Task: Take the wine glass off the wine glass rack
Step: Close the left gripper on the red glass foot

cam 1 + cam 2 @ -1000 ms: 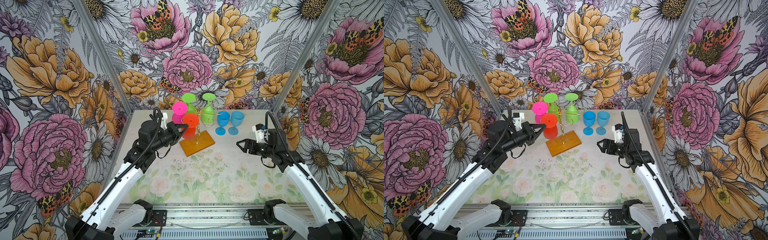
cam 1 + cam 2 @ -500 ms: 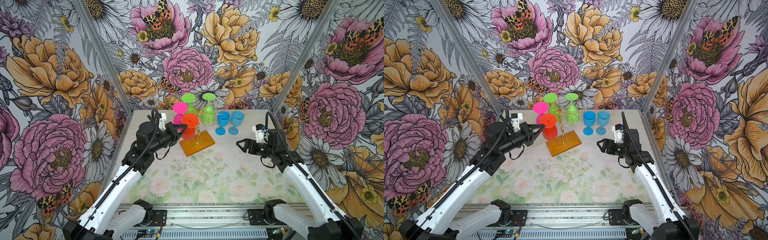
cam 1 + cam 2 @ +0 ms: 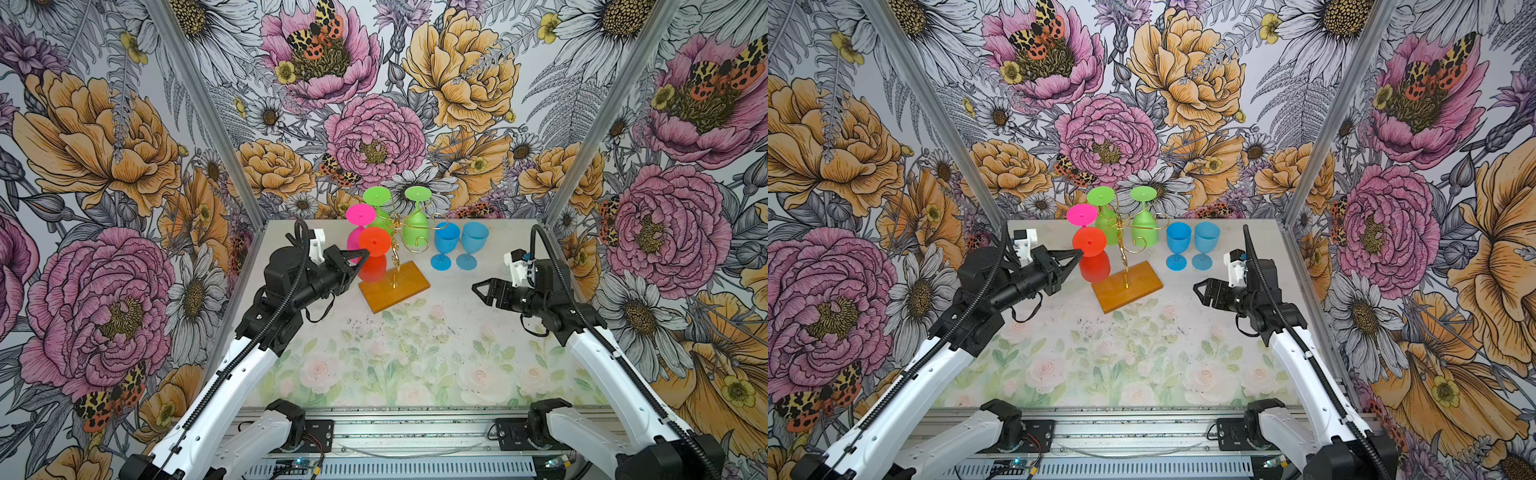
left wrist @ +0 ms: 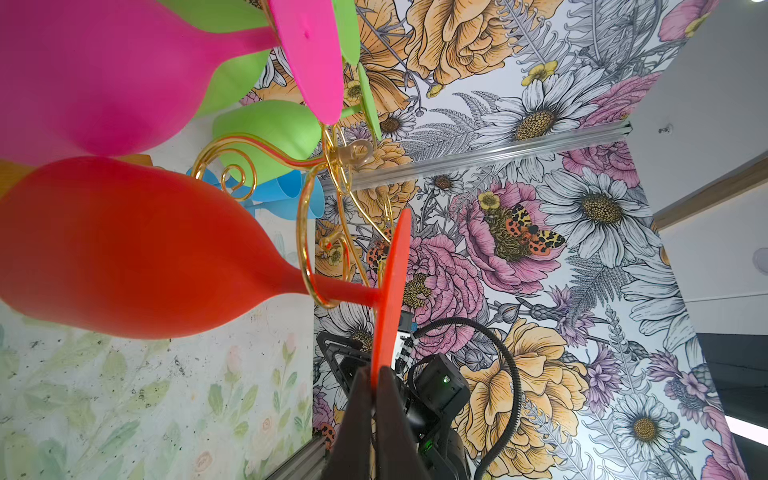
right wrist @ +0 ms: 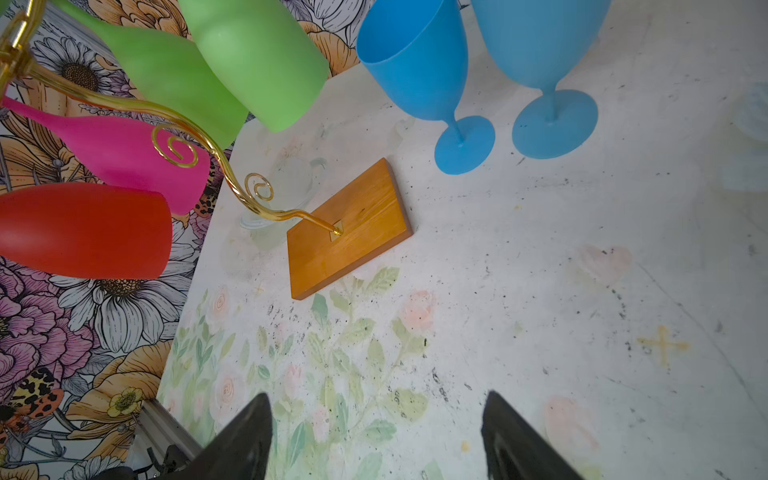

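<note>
Nearest the front edge of the bench (image 3: 415,353), the right gripper (image 3: 478,290) hangs over the right side with jaws spread and nothing between them, just as it did a second ago; it has no part in this step. Further in, toward the left edge, the left gripper (image 4: 375,376) is clenched on the rim of the foot (image 4: 390,291) of the red wine glass (image 3: 373,269); the left arm has drawn back slightly toward the left edge since the earlier frames, and the foot has slid a little that way with it. I judge the pull-off has begun but is not finished; the stem still passes through the gold loop (image 4: 305,232) of the wine glass rack (image 3: 395,286), whose base sits mid-bench in the far half, where it was. Beyond, the pink glass (image 3: 360,215) and green glasses (image 3: 415,226) hang undisturbed; the blue glasses (image 3: 446,239) stand upright by the far edge.
</note>
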Available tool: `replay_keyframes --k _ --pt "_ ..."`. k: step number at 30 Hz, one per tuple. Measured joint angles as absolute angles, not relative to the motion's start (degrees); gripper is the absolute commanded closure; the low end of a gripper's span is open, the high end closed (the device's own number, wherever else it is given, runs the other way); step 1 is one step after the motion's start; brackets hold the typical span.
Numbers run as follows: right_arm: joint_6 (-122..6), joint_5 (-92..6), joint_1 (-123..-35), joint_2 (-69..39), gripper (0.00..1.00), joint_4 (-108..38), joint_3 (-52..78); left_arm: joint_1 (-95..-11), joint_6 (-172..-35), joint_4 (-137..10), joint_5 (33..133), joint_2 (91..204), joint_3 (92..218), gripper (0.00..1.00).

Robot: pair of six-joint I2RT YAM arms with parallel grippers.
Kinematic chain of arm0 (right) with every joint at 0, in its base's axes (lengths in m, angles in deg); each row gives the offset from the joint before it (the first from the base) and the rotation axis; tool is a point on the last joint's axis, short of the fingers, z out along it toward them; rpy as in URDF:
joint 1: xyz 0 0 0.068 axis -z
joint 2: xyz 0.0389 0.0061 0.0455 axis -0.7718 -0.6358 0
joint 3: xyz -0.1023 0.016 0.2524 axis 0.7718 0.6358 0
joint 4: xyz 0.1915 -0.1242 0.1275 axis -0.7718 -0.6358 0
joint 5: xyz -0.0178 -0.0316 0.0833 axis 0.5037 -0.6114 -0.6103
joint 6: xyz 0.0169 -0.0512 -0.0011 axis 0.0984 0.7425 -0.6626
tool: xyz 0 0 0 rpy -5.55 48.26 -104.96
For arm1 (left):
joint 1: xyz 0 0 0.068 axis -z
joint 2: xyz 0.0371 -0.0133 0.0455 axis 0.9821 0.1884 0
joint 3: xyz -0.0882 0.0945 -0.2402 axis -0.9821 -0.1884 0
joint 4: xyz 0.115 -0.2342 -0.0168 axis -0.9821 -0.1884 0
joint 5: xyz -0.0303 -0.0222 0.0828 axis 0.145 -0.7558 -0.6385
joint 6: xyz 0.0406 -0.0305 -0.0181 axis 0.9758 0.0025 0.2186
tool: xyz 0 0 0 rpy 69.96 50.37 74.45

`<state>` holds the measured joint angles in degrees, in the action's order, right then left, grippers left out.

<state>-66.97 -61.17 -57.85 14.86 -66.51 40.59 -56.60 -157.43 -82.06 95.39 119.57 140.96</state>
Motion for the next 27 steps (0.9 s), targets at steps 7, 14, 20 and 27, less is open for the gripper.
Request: replay_keyframes --k 7,14,20,27 --pt "-67.5 -61.2 -57.9 14.9 0.2 -66.3 40.6 -58.0 -157.6 -83.1 95.0 119.0 140.7 1.0" --pt "-67.6 -61.2 -57.9 14.9 0.2 -66.1 41.0 -59.5 -157.7 -83.1 94.9 119.5 140.6 1.0" --pt "-67.8 -61.2 -57.9 14.9 0.2 -66.1 41.4 -59.6 -158.4 -83.5 95.0 122.7 141.7 1.0" --pt "-67.8 -61.2 -57.9 14.9 0.2 -65.8 41.5 -59.5 -158.7 -83.6 95.0 125.4 143.9 1.0"
